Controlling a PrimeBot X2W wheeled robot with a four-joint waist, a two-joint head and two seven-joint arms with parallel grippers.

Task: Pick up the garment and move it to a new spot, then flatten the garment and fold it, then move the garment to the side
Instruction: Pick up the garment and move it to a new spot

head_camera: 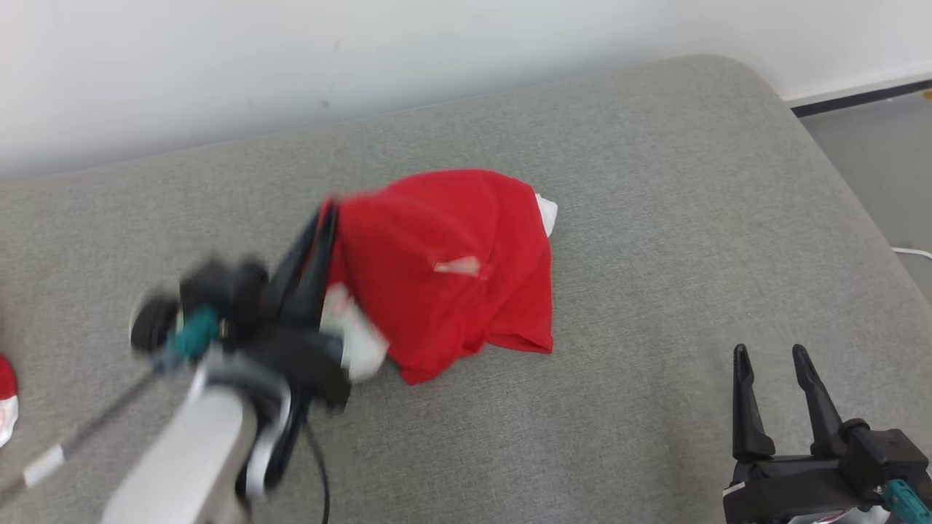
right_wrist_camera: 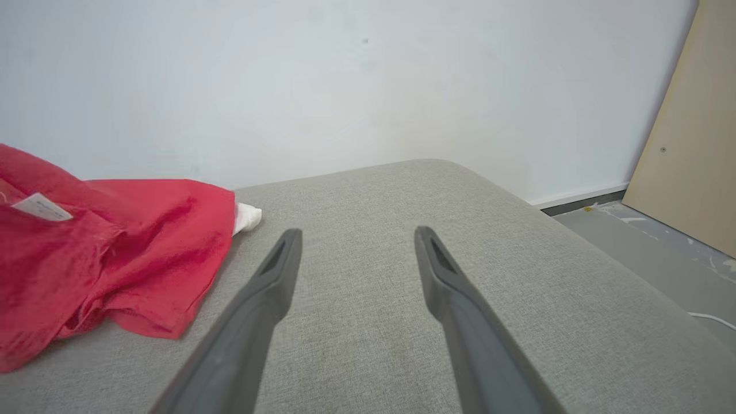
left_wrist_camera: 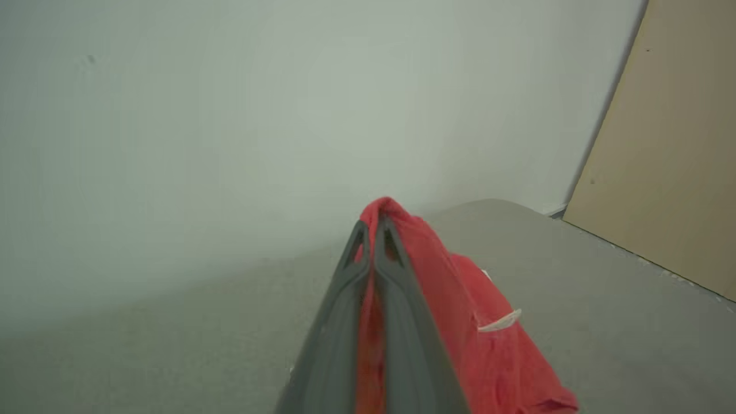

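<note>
The left gripper is clamped on an edge of the red garment, whose bulk sags in a heap on the middle of the grey cushion; the right gripper waits apart at the front right, fingers spread and empty. To move it cleanly, the lift should probably raise the hem clear of the cushion before travelling sideways, with the pinch held firm

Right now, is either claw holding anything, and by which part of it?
The left claw is shut on the red garment, pinching a bunched edge at its left side in the head view. The right claw is open and holds nothing.
</note>
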